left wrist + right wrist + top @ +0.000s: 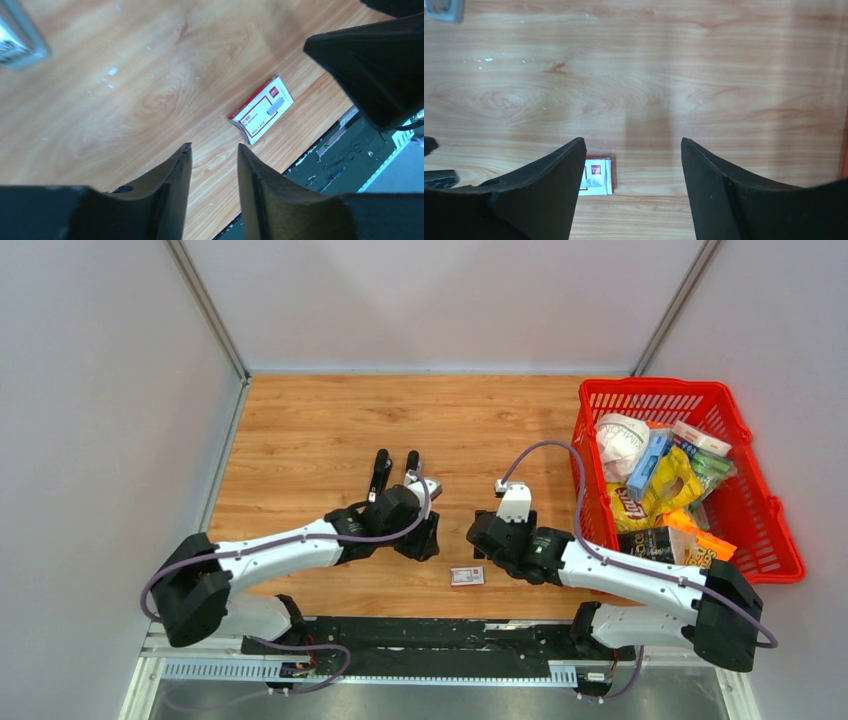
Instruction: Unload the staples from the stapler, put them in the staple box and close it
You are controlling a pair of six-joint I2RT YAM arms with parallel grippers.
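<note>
Left pincer (214, 146): jaws narrow, a slim gap of bare wood between them, nothing held. It hangs over the table (300, 430) just off the stapler (381, 472), aimed toward the near edge.

Stapler: lies just beyond the left wrist with two black arms spread apart, so apparently opened. Neither pincer touches it. No camera shows its channel.

Staples (112, 71): small pale flecks scattered on the wood between stapler and box (261, 110). I read them as loose staple bits, though they are too small to be sure. A grey bar on the box lid could be a strip or only print.

Box: red-and-white, flat on the table near the front edge, between the two pincers and apart from both.

Right pincer (633, 141): jaws wide, empty, hovering low; the box shows just beside one finger in its own view.

Basket (650, 386): red, full of packets, far right, not involved.

Step (judgement): emptying looks under way or nearly done, with the stapler open, some bits out and both pincers free. The next move calls for closing on the stapler, one pincer pinning the base and the other tipping or drawing out whatever strip remains. A fine, narrow pinch is needed, since bits scatter easily.
</note>
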